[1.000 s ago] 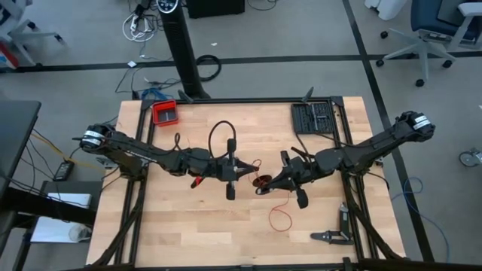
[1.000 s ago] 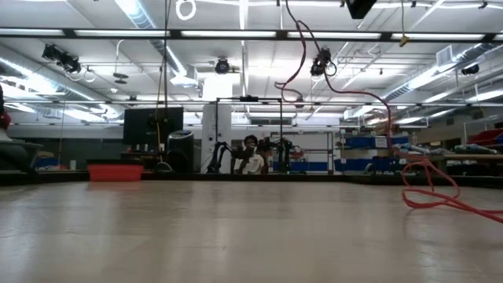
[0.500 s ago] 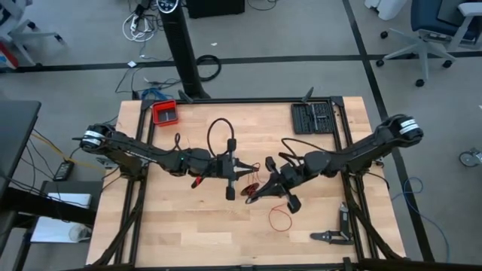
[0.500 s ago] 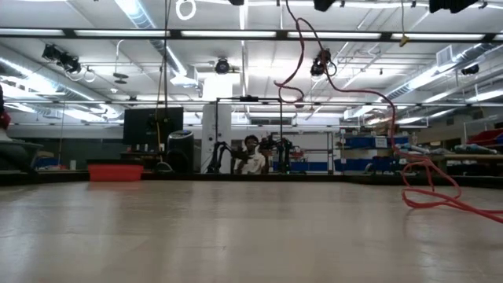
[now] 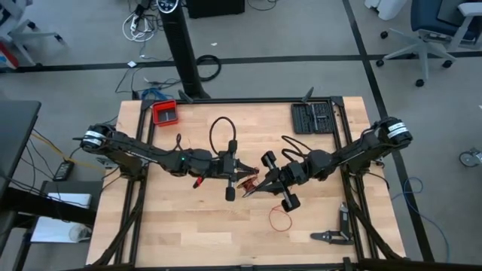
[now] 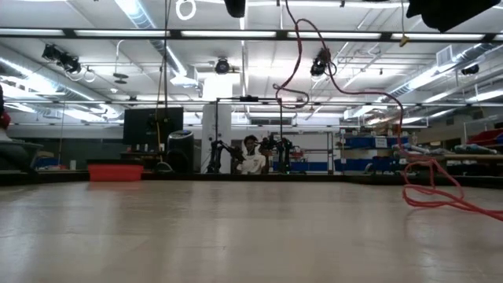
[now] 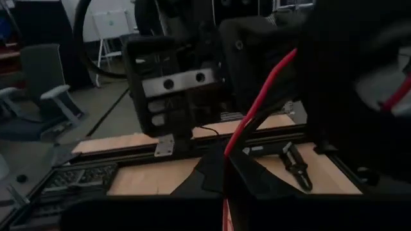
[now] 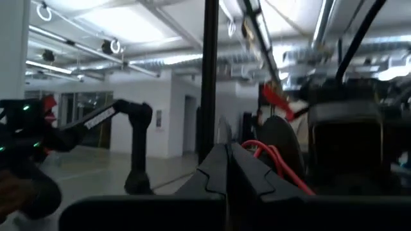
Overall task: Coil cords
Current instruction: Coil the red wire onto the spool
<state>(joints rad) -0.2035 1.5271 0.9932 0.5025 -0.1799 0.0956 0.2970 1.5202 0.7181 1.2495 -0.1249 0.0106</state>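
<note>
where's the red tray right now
In the high view the red tray sits at the table's far left corner, behind the left arm; the low view shows it at the far edge, left.

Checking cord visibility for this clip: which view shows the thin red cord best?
The high view: the thin red cord runs from between both grippers to a loose loop on the wooden table. The low view shows it hanging and piled at right; the wrist views show only short strands.
</note>
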